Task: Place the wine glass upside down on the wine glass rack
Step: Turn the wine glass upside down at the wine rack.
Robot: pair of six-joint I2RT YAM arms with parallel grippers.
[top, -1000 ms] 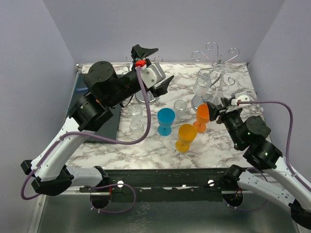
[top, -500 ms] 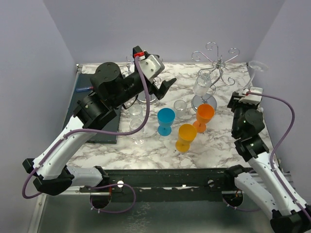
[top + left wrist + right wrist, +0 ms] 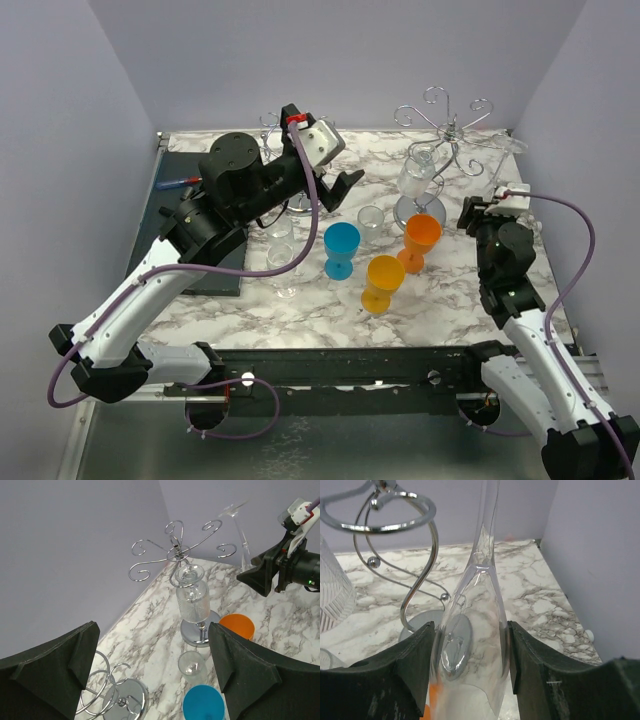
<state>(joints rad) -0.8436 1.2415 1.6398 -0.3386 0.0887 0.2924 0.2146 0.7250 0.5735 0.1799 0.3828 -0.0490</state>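
Here, the right claw [image 3: 471,627] pinches the clear wine glass [image 3: 481,575] by its bowl, one dark finger [image 3: 415,665] pressed against each side. The glass is upside down, with the stem rising and the foot uppermost. It hangs in the air at the far right of the marble tabletop [image 3: 460,290], just beside the chrome wine glass rack [image 3: 447,122] and not hooked on any of its curled arms. In the left wrist view the foot stands above and to the right of those curls. A ribbed clear glass [image 3: 418,176] already hangs bowl-down from the rack, over its round base.

The left claw [image 3: 328,143] is spread wide and holds nothing. It is raised over the far left-centre of the tabletop and faces toward the rack.

A blue cup [image 3: 341,245], an orange cup, a yellow cup and a small clear tumbler [image 3: 371,220] stand upright near the middle. Two more clear glasses [image 3: 281,262] stand by the left arm, near a second chrome rack [image 3: 116,695].
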